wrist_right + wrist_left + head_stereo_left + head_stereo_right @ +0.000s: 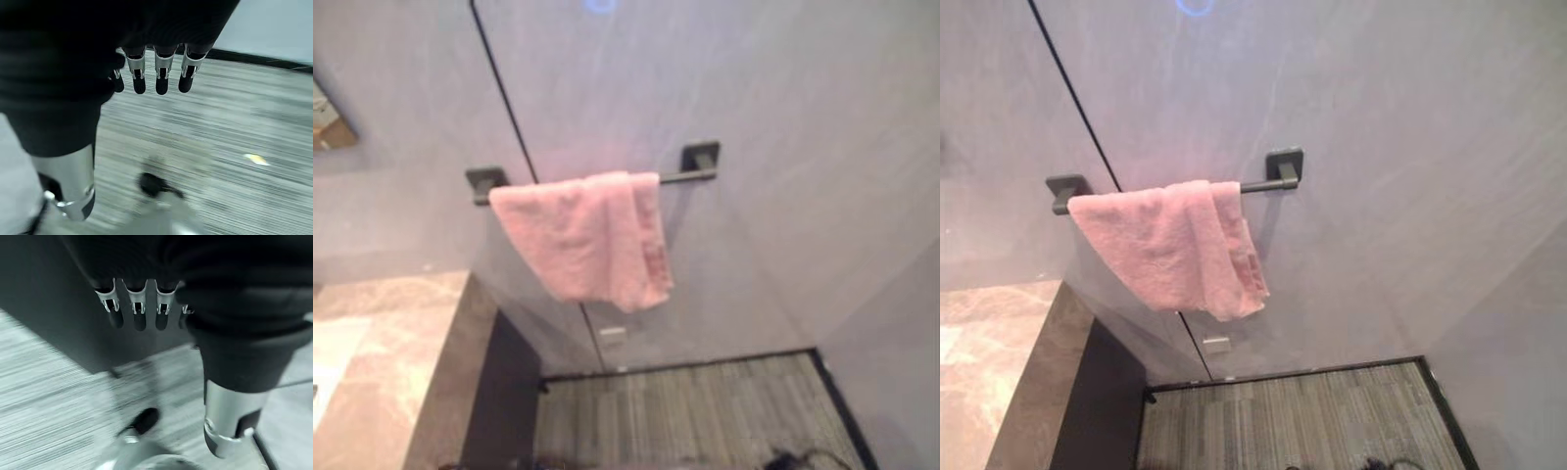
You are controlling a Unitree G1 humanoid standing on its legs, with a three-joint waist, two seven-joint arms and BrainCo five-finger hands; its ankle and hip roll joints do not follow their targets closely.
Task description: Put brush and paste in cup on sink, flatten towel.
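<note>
1. Nearest the robot: the left hand (146, 308) hangs low over the striped floor (705, 411), its fingers (139, 316) straight and loosely spread, its thumb (227, 431) apart from them; it holds nothing.
2. The right hand (156, 73) hangs likewise over the same floor, fingers (161, 81) straight and slightly parted, thumb (68, 191) clear of them, nothing in its grasp.
3. At about 8 o'clock in the head views lies the marble counter (382, 352) with its dark side panel (499, 392). Brush, paste and cup cannot be made out on the part visible.
4. Farthest: the pink towel (582, 235) hangs over the dark towel rail (690, 176), which is fixed to the grey wall (783, 117). The rail's long axis runs roughly from 9 o'clock to 3 o'clock, rising slightly toward 3 o'clock.
5. The towel is bunched and folded double toward the rail's 9 o'clock half; its lower edge slants and a thick fold hangs on the 3 o'clock side. The rail's 3 o'clock end is bare.
6. Governing relation: the towel lies up and ahead of both hands, toward 12 o'clock and well apart from them. It sits slightly toward 11 o'clock of centre, so the left hand appears marginally nearer; the bare rail to spread it along lies on the right hand's side.
</note>
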